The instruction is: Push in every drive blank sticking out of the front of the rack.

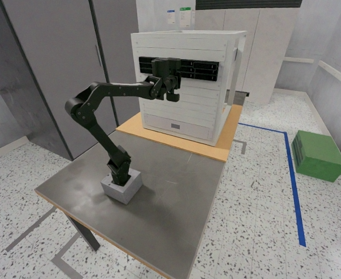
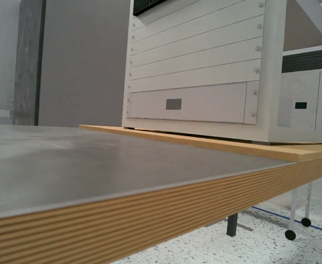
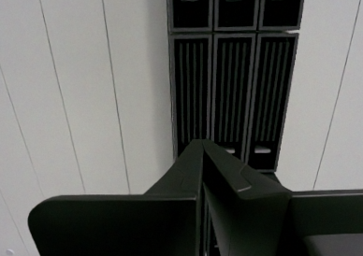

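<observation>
Gripper drawn back from the rack front, closed on nothing

Force is best kept level and gentle, so the rack (image 1: 194, 45) is not tipped.

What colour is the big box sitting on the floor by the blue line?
Green. The box shows best in the top view, beside the blue floor line.
</observation>
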{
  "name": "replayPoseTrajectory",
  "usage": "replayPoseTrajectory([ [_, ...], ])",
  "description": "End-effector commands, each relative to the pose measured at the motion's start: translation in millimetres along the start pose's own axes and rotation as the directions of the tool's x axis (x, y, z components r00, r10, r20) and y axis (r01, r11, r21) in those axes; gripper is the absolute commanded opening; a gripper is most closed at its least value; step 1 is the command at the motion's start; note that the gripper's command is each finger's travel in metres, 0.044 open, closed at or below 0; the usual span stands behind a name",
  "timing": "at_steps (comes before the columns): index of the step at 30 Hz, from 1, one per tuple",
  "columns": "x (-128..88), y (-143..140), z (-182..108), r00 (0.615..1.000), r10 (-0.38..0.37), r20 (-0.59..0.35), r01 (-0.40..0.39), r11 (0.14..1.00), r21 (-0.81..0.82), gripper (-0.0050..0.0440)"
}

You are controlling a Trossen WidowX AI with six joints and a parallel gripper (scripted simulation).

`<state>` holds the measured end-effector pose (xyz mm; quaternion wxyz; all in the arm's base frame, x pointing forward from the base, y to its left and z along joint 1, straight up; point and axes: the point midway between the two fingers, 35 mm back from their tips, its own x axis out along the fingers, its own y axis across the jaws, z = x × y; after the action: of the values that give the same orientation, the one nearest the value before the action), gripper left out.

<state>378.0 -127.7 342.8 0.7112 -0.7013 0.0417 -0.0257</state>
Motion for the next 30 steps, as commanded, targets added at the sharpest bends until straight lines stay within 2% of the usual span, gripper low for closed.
replayPoseTrajectory([
  [1,-6,-9,1,1.0,-0.022,-0.001,0.022,1.0,-0.011,-0.005],
  [10,-7,-15,-12,1.0,-0.022,-0.001,0.022,1.0,-0.011,-0.005],
  [23,-13,-52,-84,1.0,-0.022,-0.001,0.022,1.0,-0.011,-0.005],
  [30,-14,-61,-102,1.0,-0.022,-0.001,0.022,1.0,-0.011,-0.005],
])
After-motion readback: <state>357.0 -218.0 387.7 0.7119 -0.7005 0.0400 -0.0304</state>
